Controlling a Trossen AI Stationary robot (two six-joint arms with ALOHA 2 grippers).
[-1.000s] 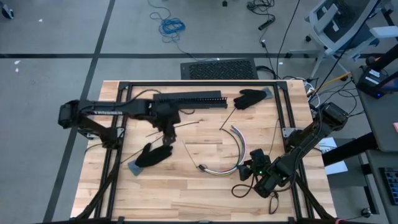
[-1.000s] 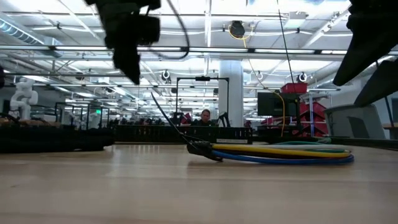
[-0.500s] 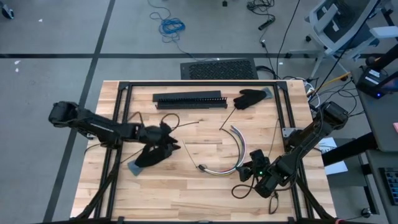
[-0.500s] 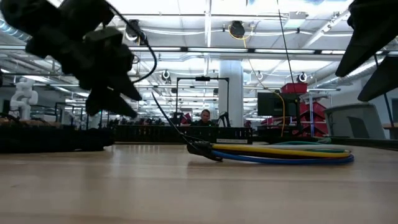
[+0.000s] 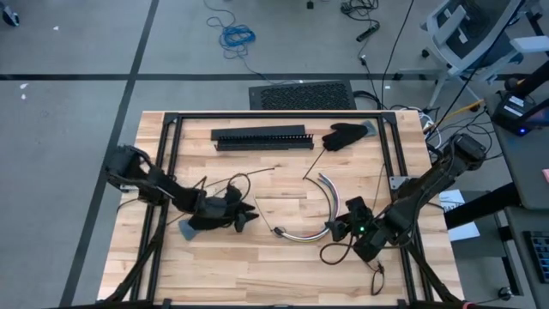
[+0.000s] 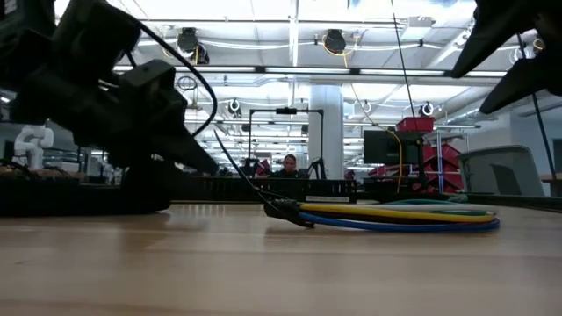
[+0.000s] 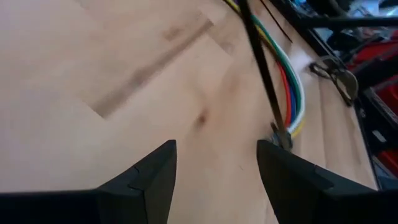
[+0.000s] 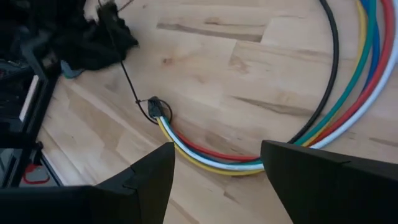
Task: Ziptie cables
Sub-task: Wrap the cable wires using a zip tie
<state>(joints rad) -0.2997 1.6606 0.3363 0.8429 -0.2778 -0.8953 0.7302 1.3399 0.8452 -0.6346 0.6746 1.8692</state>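
Note:
The cables, a bundle of coloured wires and a black one, lie in an arc on the wooden table. They also show in the low view. A thin black strip sticks out from the bundle's near-left end. My right gripper hovers open above the arc's near part, with the wires ahead of its fingers. My left gripper is open and low over bare wood, beside a black glove. The cables lie ahead of it.
A long black slotted bar and a second black glove lie at the far side. Loose black strips lie mid-table. Black frame rails run along the table's edges. A dark cable loop hangs by my right gripper.
My left gripper has swung from mid-table near the slotted bar toward the near side and come down low beside the glove, tipping from steeply downward to nearly level. My right gripper has risen slightly. The cables have stayed where they were.

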